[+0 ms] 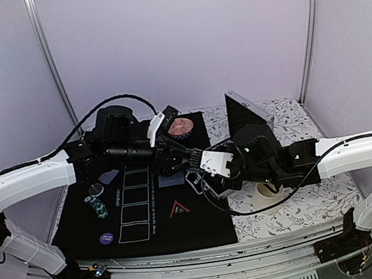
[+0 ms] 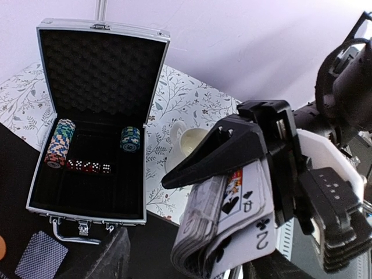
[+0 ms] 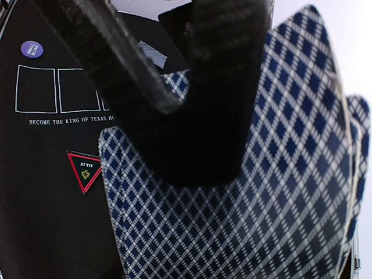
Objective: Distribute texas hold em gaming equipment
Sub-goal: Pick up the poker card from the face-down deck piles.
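One thick deck of playing cards [image 2: 224, 226] sits clamped in the right tool [image 2: 192, 203], held in the air above the right edge of the black mat [image 1: 205, 227]. From the back it shows a blue-and-white diamond pattern. From the other side I can read a Q and a black 2 with a club pip on the fanned corners. Two single cards [image 1: 109, 177] [image 1: 171, 180] lie face down on the mat.

White print on the mat reads "BECOME THE KING OF TEXAS HO…" under a row of outlined boxes. Close by lies the red triangle marker [image 3: 85, 170], its lettering too small for me to trust. The purple disc [image 3: 31, 49] says "SMALL BLIND". A short stack of chips [image 1: 97, 206] stands near the mat's left edge.

Next to the deck hangs the left tool [image 1: 185, 157], and I cannot tell whether its jaws are apart or together.

Further back on the floral bench [image 1: 299, 207], the metal case [image 2: 104, 64] stands open with two chip stacks [image 2: 60, 142] and red dice [image 2: 88, 166] inside, and a white cup [image 2: 192, 139] stands beside it
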You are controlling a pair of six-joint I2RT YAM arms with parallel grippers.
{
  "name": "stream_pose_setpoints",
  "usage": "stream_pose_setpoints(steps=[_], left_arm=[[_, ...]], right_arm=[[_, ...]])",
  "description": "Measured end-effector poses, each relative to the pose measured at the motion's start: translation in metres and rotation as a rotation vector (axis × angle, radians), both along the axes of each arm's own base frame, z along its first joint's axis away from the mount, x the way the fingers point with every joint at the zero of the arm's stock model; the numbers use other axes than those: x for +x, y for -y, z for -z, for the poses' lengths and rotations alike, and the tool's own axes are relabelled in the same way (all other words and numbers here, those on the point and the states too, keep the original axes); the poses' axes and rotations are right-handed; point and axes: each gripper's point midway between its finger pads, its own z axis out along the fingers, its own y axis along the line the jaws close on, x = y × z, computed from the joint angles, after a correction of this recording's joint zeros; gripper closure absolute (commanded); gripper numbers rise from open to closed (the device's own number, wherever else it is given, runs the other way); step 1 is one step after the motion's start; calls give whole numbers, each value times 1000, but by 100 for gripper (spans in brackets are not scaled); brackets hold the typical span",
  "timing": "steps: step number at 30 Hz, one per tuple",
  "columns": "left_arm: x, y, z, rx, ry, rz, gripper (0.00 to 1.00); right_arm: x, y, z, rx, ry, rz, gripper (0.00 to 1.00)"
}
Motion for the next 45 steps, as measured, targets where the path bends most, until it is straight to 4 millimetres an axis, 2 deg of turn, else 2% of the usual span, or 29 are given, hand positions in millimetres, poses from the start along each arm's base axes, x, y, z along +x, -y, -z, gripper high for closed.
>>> stream_pose_setpoints(steps=[5, 7, 12, 19, 21, 27, 35, 41, 45], left_arm=[[-2, -9, -11, -22, 16, -12, 34], [-3, -14, -18, -37, 27, -20, 38], [-7, -20, -30, -70, 40, -18, 56], [-15, -16, -25, -78, 19, 29, 61], [-14, -14, -20, -71, 9, 33, 68], [-12, -9, -4, -44, -20, 50, 100], [-17, -11, -13, -63, -5, 66, 100], [-21, -20, -26, -91, 8, 64, 100], [-15, -29, -31, -108, -8, 36, 100]], right_arm=[[0, 0, 0, -1, 1, -2, 55], [0, 0, 0, -1, 1, -2, 55], [0, 0, 0, -1, 1, -2, 55], [0, 0, 0, -1, 1, -2, 56], [0, 0, 0, -1, 1, -3, 55], [0, 0, 0, -1, 1, -3, 55], [0, -1, -1, 4, 3, -2, 56], [1, 1, 2, -2, 0, 2, 56], [4, 4, 5, -4, -2, 9, 56]])
